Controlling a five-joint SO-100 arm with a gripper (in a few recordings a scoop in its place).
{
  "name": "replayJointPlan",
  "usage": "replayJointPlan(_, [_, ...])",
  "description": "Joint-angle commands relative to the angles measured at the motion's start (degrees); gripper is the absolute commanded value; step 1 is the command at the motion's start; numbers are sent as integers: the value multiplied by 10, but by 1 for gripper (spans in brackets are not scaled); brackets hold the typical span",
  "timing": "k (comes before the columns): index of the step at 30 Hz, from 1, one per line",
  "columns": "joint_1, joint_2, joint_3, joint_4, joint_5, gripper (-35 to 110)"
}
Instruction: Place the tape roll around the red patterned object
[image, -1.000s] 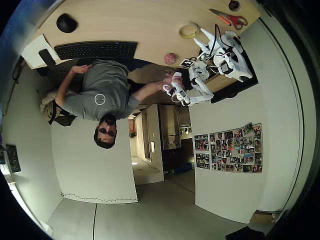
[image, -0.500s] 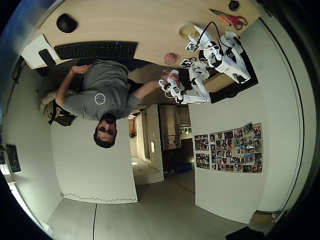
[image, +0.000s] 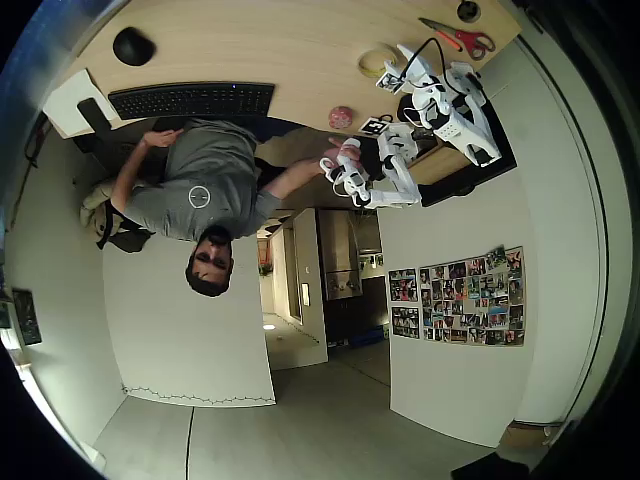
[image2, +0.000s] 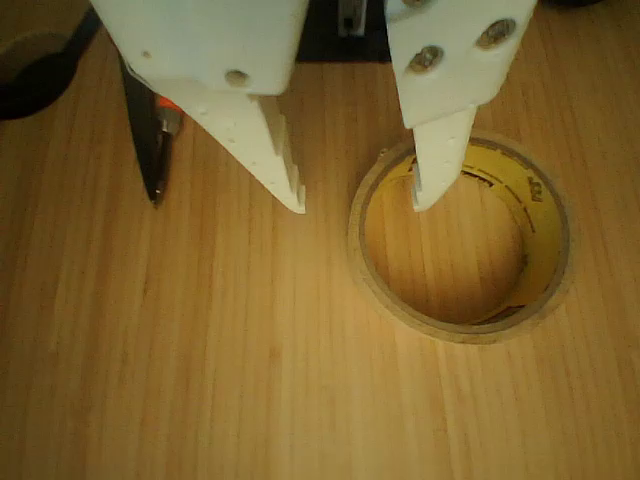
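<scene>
Tape roll (image2: 460, 245) lies flat under the spread gripper (image2: 360, 205), one fingertip over its hollow.

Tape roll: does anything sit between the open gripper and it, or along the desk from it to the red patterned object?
Nothing visible. In the wrist view the gripper hangs open over the tape roll, one fingertip over its hollow, one outside the rim. In the overhead view, bare desk separates the roll from the red patterned object.
</scene>
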Motion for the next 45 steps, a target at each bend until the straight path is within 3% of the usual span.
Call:
replayJointPlan(1, [-15, 1, 3, -19, -5, 26])
replayJointPlan(11, [-65, -50, 21, -100, 49, 16])
replayJointPlan(18, [-78, -48, 21, -120, 77, 0])
replayJointPlan(23, [-79, -25, -2, -76, 74, 0])
replayJointPlan(34, [-128, 25, -217, 160, 77, 0])
replayJointPlan(45, [-298, -87, -326, 104, 214, 0])
